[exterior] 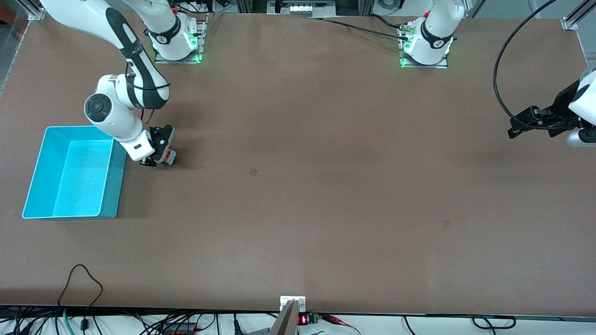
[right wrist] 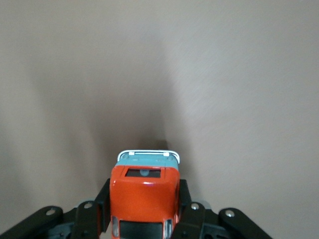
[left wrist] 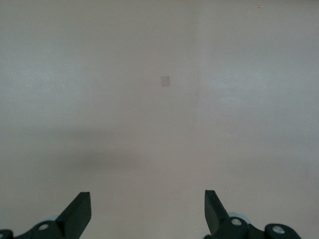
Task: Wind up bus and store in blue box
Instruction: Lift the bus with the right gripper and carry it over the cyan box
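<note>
The small orange-red bus (right wrist: 144, 196) sits between the black fingers of my right gripper (right wrist: 144, 199), which is shut on its two sides. In the front view the right gripper (exterior: 162, 156) is low at the table, with the bus (exterior: 170, 156) showing just under it, right beside the blue box (exterior: 46, 179) at the right arm's end of the table. The box is a light blue bin with nothing in it. My left gripper (left wrist: 147, 209) stands open over bare table, and in the front view the left gripper (exterior: 521, 125) hangs at the left arm's end of the table.
Brown tabletop all round. Cables and a small red display (exterior: 302, 320) lie along the table's edge nearest the front camera. A black cable (exterior: 500, 83) loops above the left arm's end.
</note>
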Tool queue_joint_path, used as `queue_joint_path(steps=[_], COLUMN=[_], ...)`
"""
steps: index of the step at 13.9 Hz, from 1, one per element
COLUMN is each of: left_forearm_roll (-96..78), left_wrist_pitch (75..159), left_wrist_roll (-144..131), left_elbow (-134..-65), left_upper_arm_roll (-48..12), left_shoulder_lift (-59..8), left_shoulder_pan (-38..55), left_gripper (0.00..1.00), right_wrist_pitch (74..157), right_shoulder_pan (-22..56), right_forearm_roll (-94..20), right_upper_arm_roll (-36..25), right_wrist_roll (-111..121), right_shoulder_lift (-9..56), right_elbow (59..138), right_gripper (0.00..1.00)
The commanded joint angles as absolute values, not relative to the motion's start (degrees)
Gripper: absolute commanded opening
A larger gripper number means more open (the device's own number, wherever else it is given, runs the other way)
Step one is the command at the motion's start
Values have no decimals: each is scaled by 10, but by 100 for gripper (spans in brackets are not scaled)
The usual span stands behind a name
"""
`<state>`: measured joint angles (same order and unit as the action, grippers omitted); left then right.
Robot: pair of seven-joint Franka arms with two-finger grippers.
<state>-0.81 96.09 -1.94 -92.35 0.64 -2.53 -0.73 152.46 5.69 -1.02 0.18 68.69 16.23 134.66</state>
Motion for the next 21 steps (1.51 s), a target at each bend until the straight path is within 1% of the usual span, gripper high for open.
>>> queue_joint_path(steps=[1,5,6,9,12,15,16,18,20,21], left_forearm_roll=[-3,-4,-4,-2,-4,-6,-6,-7,-8,-8], left_wrist_pitch=[958,958,962,986,982,983,981,976,966,965], left_wrist_roll=[-23,-23,-23,-23,-23,-33,-33,-30,-28,-28], left_elbow=[-909,-908,-908,-909,-911,-922,-922,-923,-922,-923], left_upper_arm_roll=[6,6,6,5,4,-24,-25,-24,-21,-21], left_shoulder_lift=[-32,-32,-32,-33,-29,-18,-17,-16,-16,-16], left_shoulder_pan=[-5,-1,0,-1,-1,-5,-4,-10,-11,-12], left_gripper=[100,100,100,100,100,100,100,100,100,100], right_wrist_pitch=[1481,1333,1309,1275,1239,1222,1222,1232,1267,1275], right_shoulder_pan=[68,68,64,55,54,53,51,34,-16,-27], right_forearm_roll=[-18,-18,-18,-12,-7,-6,-7,-9,-11,-15], right_upper_arm_roll=[2,0,-3,-32,-90,-146,-167,-196,-200,-199], right_wrist_roll=[605,451,418,344,323,307,304,274,278,278], right_shoulder_lift=[165,146,144,142,143,146,151,179,213,233], right_elbow=[1291,1182,1158,1110,1067,1065,1065,1064,1060,1060], right_gripper=[11,12,12,12,11,11,8,8,9,9])
